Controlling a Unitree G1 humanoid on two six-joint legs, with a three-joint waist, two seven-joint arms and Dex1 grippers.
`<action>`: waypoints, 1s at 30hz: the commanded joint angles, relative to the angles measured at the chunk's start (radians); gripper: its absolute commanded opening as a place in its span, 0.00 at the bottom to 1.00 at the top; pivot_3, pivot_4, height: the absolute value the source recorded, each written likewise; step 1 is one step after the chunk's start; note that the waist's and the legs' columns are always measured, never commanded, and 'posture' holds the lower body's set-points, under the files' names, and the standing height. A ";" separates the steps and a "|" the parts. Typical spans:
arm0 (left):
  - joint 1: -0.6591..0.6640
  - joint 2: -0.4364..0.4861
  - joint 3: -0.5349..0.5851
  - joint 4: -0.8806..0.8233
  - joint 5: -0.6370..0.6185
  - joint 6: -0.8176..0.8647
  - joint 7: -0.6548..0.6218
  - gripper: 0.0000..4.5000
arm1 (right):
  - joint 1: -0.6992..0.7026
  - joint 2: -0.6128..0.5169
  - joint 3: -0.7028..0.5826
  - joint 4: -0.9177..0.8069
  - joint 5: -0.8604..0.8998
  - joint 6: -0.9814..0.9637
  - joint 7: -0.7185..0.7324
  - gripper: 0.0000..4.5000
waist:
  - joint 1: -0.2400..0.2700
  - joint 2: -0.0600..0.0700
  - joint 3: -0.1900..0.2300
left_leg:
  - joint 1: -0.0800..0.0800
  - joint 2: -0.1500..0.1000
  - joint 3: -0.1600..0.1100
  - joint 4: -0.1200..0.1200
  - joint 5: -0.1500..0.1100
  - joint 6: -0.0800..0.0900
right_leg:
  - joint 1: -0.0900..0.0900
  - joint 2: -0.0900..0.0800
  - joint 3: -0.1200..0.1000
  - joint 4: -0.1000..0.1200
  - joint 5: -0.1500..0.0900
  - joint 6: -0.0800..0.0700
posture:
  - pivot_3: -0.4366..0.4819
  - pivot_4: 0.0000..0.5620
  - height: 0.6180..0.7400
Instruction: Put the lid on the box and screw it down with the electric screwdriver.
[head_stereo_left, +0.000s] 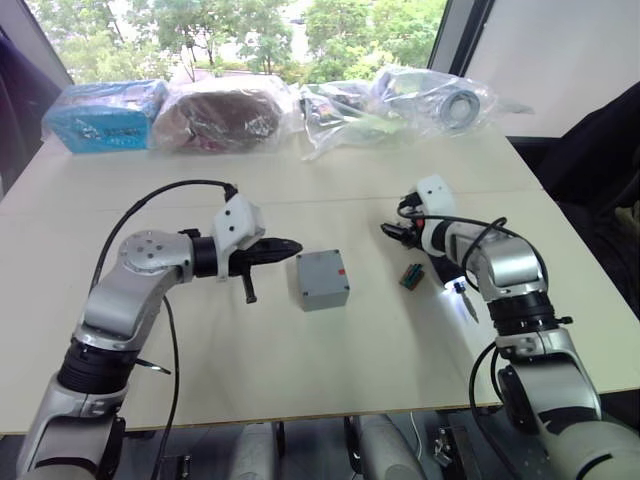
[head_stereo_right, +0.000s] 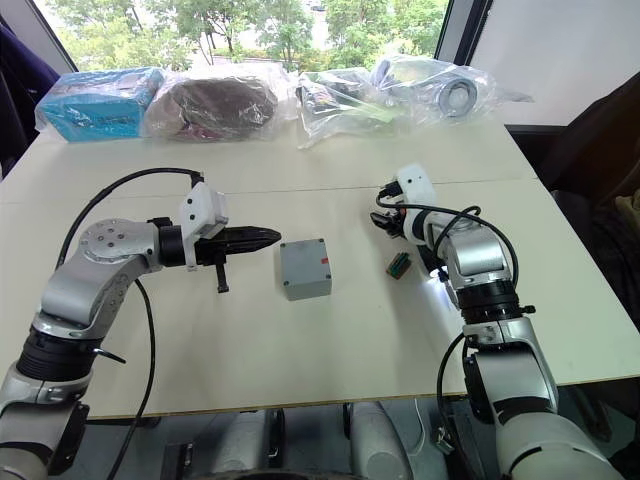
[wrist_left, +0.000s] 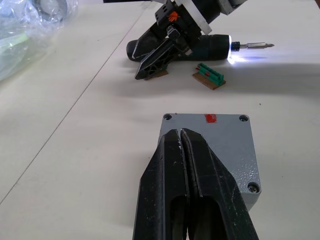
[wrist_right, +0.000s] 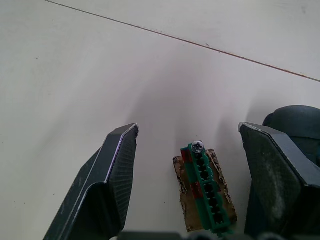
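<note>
The grey box (head_stereo_left: 325, 298) stands mid-table, closed on top by a flat grey face with corner screw holes and a red mark, which looks like the lid (wrist_left: 225, 145). My left gripper (head_stereo_left: 296, 244) is shut and empty, its tips just over the box's left edge. Right of the box, my right gripper (wrist_right: 187, 129) is open and low over the table, with a small green-brown piece (wrist_right: 205, 185) between its fingers, untouched. The black electric screwdriver (wrist_left: 210, 44) lies on the table beside that gripper, its tip light on and its bit pointing away from it.
A second green-brown piece (head_stereo_left: 411, 275) lies between the box and the screwdriver. Along the far edge of the table (head_stereo_left: 300, 380) are a blue pack (head_stereo_left: 105, 115), a brown bag (head_stereo_left: 225, 110) and clear plastic bags (head_stereo_left: 400, 100).
</note>
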 joint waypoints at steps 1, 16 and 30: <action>-0.020 -0.002 -0.005 -0.035 -0.010 -0.001 0.008 0.00 | -0.032 0.001 -0.011 0.028 -0.019 0.005 -0.011 0.72 | 0.000 0.000 0.000 | 0.000 0.000 0.000 0.000 0.000 0.000 | 0.000 0.000 0.000 0.000 0.000 0.000 | 0.48 0.27 1.00; -0.019 0.000 -0.015 -0.036 -0.007 -0.005 0.023 0.00 | -0.066 0.015 0.026 0.054 -0.057 0.009 0.007 0.72 | -0.003 0.000 0.000 | 0.000 0.000 0.000 0.000 0.000 0.000 | 0.000 0.000 0.000 0.000 0.000 0.000 | 0.48 0.27 1.00; -0.008 0.005 -0.016 -0.064 -0.014 0.006 0.036 0.00 | -0.069 0.036 -0.004 0.065 -0.050 -0.016 0.006 0.67 | -0.004 0.000 0.000 | 0.000 0.000 0.000 0.000 0.000 0.000 | 0.000 0.000 0.000 0.000 0.000 0.000 | 0.48 0.27 1.00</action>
